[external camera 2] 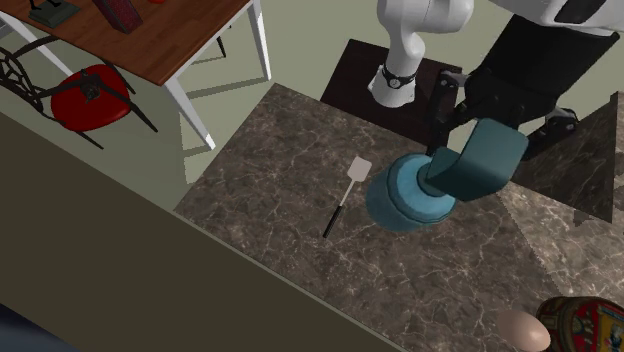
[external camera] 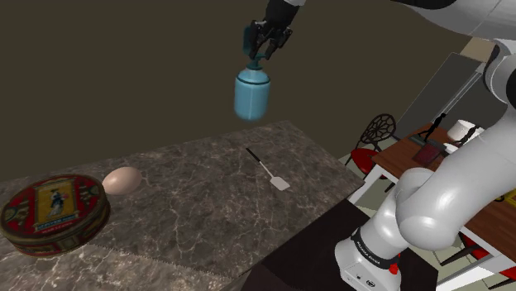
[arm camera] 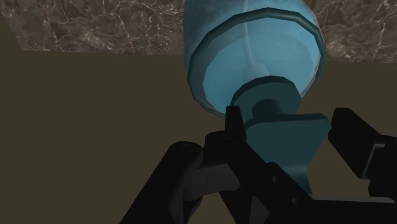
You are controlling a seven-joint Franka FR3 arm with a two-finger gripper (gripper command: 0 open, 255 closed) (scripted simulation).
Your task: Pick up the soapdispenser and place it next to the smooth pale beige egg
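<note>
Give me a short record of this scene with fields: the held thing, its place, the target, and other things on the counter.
held: blue soap dispenser, by its pump head
gripper: fingers shut on the pump head
place: in the air above the marble counter
target: pale egg, lying on the counter
beside the egg: round red tin
other: spatula, flat on the counter

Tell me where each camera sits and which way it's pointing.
Shoulder view: beside the stand, looking across the veined counter; shows the white arm and the tool holding the blue soap dispenser aloft.
Second exterior view: high opposite the stand, looking down on the counter; arm and tool show.
Wrist view: on the hand, looking along the black fingers past the dispenser to the counter.
Both exterior views share the spatula and egg.
</note>
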